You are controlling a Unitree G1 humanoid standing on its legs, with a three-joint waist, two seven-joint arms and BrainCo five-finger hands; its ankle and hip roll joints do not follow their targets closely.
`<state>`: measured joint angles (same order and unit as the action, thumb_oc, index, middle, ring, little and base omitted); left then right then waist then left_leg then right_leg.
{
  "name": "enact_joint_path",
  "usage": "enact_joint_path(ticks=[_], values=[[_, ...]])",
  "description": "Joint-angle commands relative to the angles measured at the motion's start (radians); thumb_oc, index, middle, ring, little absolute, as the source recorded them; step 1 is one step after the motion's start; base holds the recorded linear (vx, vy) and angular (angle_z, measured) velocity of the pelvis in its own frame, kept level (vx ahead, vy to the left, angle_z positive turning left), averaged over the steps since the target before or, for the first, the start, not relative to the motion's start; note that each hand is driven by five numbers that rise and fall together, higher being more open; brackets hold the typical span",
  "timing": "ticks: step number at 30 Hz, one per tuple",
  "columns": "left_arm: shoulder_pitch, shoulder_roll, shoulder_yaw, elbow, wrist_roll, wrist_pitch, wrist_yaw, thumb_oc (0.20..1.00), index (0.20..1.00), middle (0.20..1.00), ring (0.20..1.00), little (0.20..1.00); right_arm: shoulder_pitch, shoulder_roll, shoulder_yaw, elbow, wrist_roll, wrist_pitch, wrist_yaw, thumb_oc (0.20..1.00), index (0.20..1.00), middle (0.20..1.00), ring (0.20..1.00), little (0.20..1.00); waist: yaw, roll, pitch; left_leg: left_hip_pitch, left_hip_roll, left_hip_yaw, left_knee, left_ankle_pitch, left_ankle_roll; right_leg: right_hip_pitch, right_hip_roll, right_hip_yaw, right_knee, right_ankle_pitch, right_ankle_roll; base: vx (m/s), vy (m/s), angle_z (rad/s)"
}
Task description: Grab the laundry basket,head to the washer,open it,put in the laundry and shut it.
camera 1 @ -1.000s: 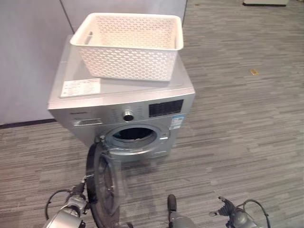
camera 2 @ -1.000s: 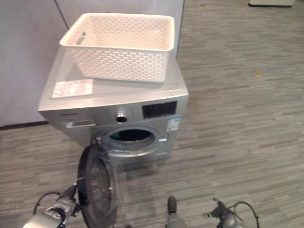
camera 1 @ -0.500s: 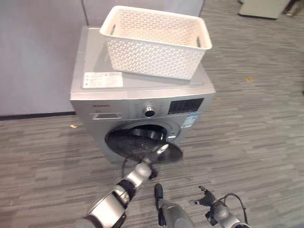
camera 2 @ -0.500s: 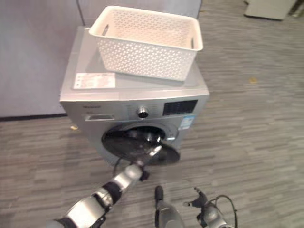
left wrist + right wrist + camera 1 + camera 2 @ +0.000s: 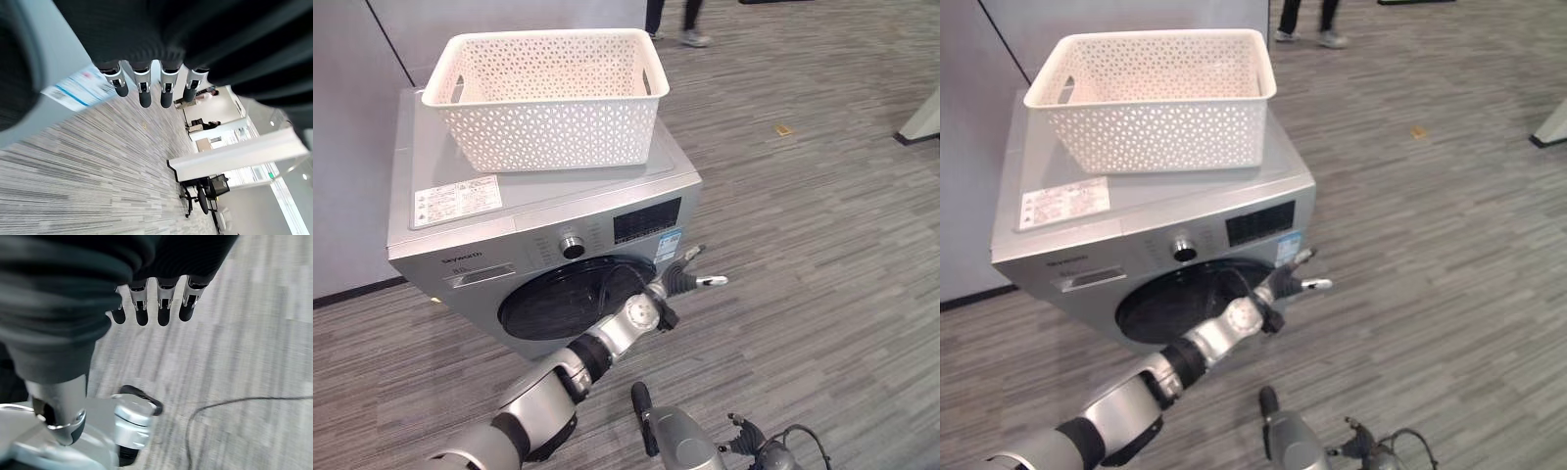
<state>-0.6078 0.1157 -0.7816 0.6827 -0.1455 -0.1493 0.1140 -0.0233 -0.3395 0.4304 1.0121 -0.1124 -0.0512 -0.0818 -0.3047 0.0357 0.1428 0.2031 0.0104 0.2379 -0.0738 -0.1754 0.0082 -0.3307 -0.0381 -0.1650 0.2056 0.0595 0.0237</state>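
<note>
At centre frame my left robot hand (image 5: 680,280), fingers straight and empty, moves past the washer (image 5: 548,245) door (image 5: 570,299), basket (image 5: 546,96) on top; the door may spring open unlatched.

The left arm extends forward and upward from the lower left, forearm raised, wrist nearly in line with the forearm. The left hand (image 5: 677,281) is at full reach with fingers (image 5: 145,93) straight and slightly spread, holding nothing. The right hand (image 5: 161,308) hangs low at the robot's right side, fingers straight and relaxed, pointing downward, holding nothing.
</note>
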Motion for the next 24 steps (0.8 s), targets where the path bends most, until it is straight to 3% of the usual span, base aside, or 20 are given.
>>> enact_joint_path(ticks=[1,2,5,7,9,11,13,14,15,16,17,19,20,21,22,24], values=[[0.089,-0.014,0.052,0.016,0.006,-0.102,-0.055,1.000,1.000,1.000,1.000,1.000,0.036,0.027,0.023,0.030,0.015,-0.058,0.004,1.000,1.000,1.000,1.000,1.000,0.036,-0.076,-0.077,0.076,-0.016,-0.046,0.049,-0.116,-0.019,0.018,-0.094,0.016,-0.250,0.197,0.182,-0.01,-0.057,0.55],[0.089,-0.014,0.052,0.016,0.006,-0.102,-0.055,1.000,1.000,1.000,1.000,1.000,0.036,0.027,0.024,0.030,0.015,-0.058,0.004,1.000,1.000,1.000,1.000,1.000,0.035,-0.077,-0.078,0.075,-0.016,-0.047,0.049,-0.115,-0.019,0.016,-0.095,0.016,-0.250,0.197,0.182,0.02,-0.107,0.58],[0.266,0.057,0.140,0.047,-0.055,-0.116,-0.097,1.000,1.000,1.000,1.000,1.000,0.031,0.035,0.014,0.018,0.025,-0.073,0.000,1.000,1.000,1.000,1.000,1.000,0.091,-0.065,-0.083,0.060,0.033,-0.065,0.079,-0.072,-0.054,0.044,-0.071,-0.002,-0.254,0.166,0.154,0.06,-0.155,0.38],[0.307,0.076,0.163,0.050,-0.067,-0.117,-0.106,1.000,1.000,1.000,1.000,1.000,0.030,0.038,0.010,0.017,0.029,-0.074,0.001,1.000,1.000,1.000,1.000,1.000,0.099,-0.066,-0.089,0.052,0.041,-0.071,0.089,-0.047,-0.065,0.049,-0.067,-0.007,-0.255,0.160,0.147,0.07,-0.125,0.31],[0.402,0.145,0.228,0.074,-0.047,-0.133,-0.099,1.000,1.000,1.000,1.000,1.000,0.031,0.033,-0.008,0.022,0.042,-0.087,0.002,1.000,1.000,1.000,1.000,1.000,0.138,-0.050,-0.095,0.032,0.084,-0.096,0.162,0.040,-0.101,0.095,-0.029,-0.028,-0.264,0.127,0.115,0.12,-0.181,0.25],[0.461,0.186,0.272,0.095,-0.019,-0.141,-0.095,1.000,1.000,1.000,1.000,1.000,0.030,0.029,-0.014,0.028,0.042,-0.089,0.005,1.000,1.000,1.000,1.000,1.000,0.163,-0.043,-0.100,0.014,0.095,-0.122,0.230,0.102,-0.116,0.130,-0.005,-0.036,-0.274,0.102,0.095,0.13,-0.167,0.14],[0.505,0.218,0.321,0.120,0.022,-0.139,-0.074,1.000,1.000,1.000,1.000,1.000,0.024,0.024,-0.020,0.044,0.036,-0.088,0.006,1.000,1.000,1.000,1.000,1.000,0.202,-0.055,-0.086,-0.084,0.072,-0.197,0.447,0.187,-0.124,0.174,0.008,-0.019,-0.288,0.071,0.063,0.10,-0.157,0.17],[0.504,0.219,0.321,0.120,0.023,-0.138,-0.074,1.000,1.000,1.000,1.000,1.000,0.023,0.025,-0.020,0.044,0.036,-0.088,0.006,1.000,1.000,1.000,1.000,1.000,0.198,-0.060,-0.088,-0.090,0.067,-0.200,0.448,0.191,-0.124,0.171,0.002,-0.020,-0.288,0.073,0.063,0.08,-0.142,0.10],[0.528,0.235,0.349,0.142,0.053,-0.134,-0.057,1.000,1.000,1.000,1.000,1.000,0.011,0.023,-0.022,0.062,0.040,-0.087,0.007,1.000,1.000,1.000,1.000,1.000,0.231,-0.079,-0.068,-0.158,0.035,-0.269,0.594,0.237,-0.122,0.207,0.000,-0.002,-0.293,0.057,0.046,0.07,-0.113,0.03],[0.531,0.242,0.359,0.171,0.082,-0.133,-0.038,1.000,1.000,1.000,1.000,1.000,0.003,0.022,-0.016,0.071,0.039,-0.086,0.003,1.000,1.000,1.000,1.000,1.000,0.249,-0.093,-0.057,-0.198,0.021,-0.298,0.641,0.239,-0.119,0.223,-0.013,0.009,-0.293,0.046,0.044,0.12,-0.124,-0.08],[0.536,0.245,0.378,0.205,0.109,-0.135,-0.012,1.000,1.000,1.000,1.000,1.000,-0.009,0.023,-0.005,0.079,0.035,-0.088,-0.002,1.000,1.000,1.000,1.000,1.000,0.271,-0.108,-0.039,-0.265,0.030,-0.312,0.603,0.199,-0.104,0.238,-0.033,0.022,-0.293,0.037,0.053,0.07,-0.046,-0.24],[0.535,0.245,0.378,0.205,0.110,-0.136,-0.011,1.000,1.000,1.000,1.000,1.000,-0.009,0.022,-0.005,0.080,0.035,-0.088,-0.002,1.000,1.000,1.000,1.000,1.000,0.273,-0.105,-0.037,-0.264,0.033,-0.311,0.607,0.194,-0.103,0.241,-0.030,0.023,-0.293,0.035,0.053,0.05,0.004,-0.13],[0.541,0.238,0.403,0.249,0.112,-0.138,0.012,1.000,1.000,1.000,1.000,1.000,-0.026,0.022,0.005,0.084,0.030,-0.093,-0.012,1.000,1.000,1.000,1.000,1.000,0.297,-0.120,-0.026,-0.323,0.061,-0.304,0.476,0.147,-0.094,0.253,-0.047,0.036,-0.293,0.021,0.071,0.06,0.044,0.04],[0.543,0.230,0.413,0.273,0.108,-0.134,0.011,1.000,1.000,1.000,1.000,1.000,-0.030,0.023,0.007,0.082,0.027,-0.095,-0.013,1.000,1.000,1.000,1.000,1.000,0.303,-0.117,-0.029,-0.335,0.070,-0.310,0.369,0.134,-0.093,0.256,-0.045,0.043,-0.293,0.014,0.076,0.08,0.041,0.11],[0.542,0.229,0.413,0.274,0.108,-0.135,0.011,1.000,1.000,1.000,1.000,1.000,-0.030,0.022,0.007,0.082,0.027,-0.095,-0.014,1.000,1.000,1.000,1.000,1.000,0.306,-0.117,-0.027,-0.322,0.071,-0.306,0.356,0.135,-0.093,0.261,-0.044,0.046,-0.293,0.011,0.076,0.06,0.042,0.01],[0.532,0.207,0.419,0.367,0.147,-0.127,0.033,1.000,1.000,1.000,1.000,1.000,-0.043,0.028,0.012,0.083,0.012,-0.095,-0.022,1.000,1.000,1.000,1.000,1.000,0.317,-0.098,-0.038,-0.285,0.088,-0.331,0.164,0.140,-0.103,0.290,-0.026,0.067,-0.293,-0.009,0.082,0.13,0.063,-0.57]])
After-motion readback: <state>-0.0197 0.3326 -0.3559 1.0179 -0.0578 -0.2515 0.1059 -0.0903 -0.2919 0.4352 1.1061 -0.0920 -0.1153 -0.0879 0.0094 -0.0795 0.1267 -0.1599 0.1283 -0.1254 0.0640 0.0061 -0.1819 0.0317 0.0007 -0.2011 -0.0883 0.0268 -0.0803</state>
